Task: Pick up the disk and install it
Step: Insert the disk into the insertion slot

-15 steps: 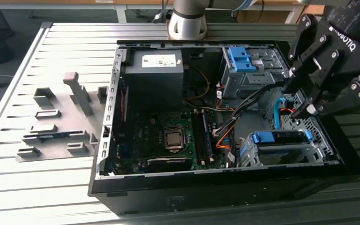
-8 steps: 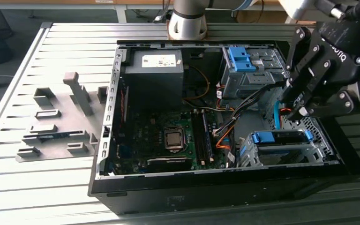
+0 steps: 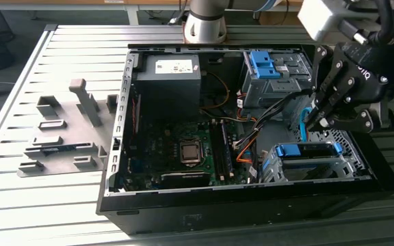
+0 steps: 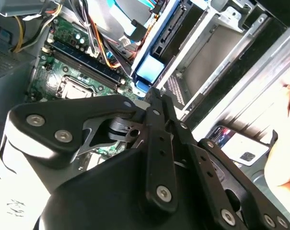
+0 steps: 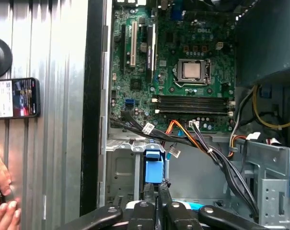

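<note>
Disk (image 3: 308, 150) on blue carrier rails sits in a drive cage (image 3: 272, 169) inside the open computer case (image 3: 183, 218), on the exterior view's right, with the gripper (image 3: 315, 123) just above. Second wrist view: the gripper (image 4: 154, 96) has its fingers together, right at the disk's (image 4: 147, 69) blue end. First wrist view: the gripper (image 5: 156, 186), tips together, is at the disk (image 5: 153, 170).

The end effector (image 4: 155, 93), fingers together, sits just beside the blue-railed disk (image 4: 148, 71) at its 12 o'clock, motherboard (image 4: 70, 79) at 10 o'clock.

case (image 3: 217, 211) on table (image 3: 39, 205), gripper (image 3: 313, 126) over drive cage (image 3: 276, 170)
</note>
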`<action>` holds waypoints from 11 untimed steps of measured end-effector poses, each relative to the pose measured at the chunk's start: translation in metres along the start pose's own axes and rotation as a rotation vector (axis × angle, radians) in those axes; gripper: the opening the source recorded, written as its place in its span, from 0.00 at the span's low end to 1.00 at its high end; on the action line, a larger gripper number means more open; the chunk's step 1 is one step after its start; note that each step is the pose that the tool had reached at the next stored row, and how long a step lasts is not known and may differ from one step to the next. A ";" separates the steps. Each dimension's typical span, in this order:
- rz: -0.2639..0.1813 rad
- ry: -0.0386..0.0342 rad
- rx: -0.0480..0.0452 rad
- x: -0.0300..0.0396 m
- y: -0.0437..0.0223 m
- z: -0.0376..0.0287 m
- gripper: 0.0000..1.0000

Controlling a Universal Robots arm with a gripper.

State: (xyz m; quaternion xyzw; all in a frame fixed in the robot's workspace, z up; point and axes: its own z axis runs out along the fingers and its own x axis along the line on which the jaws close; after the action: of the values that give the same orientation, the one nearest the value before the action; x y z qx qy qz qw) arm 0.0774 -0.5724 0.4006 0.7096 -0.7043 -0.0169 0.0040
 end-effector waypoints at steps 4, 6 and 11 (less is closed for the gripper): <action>-0.005 0.0000 -0.0001 0.0001 -0.0003 0.0073 0.18; -0.005 0.0001 -0.0001 0.0002 -0.0004 0.0109 0.18; -0.005 0.0002 -0.0001 0.0002 -0.0005 0.0132 0.18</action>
State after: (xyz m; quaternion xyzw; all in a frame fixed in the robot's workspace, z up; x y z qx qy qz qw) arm 0.0774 -0.5724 0.3874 0.7114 -0.7026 -0.0169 0.0041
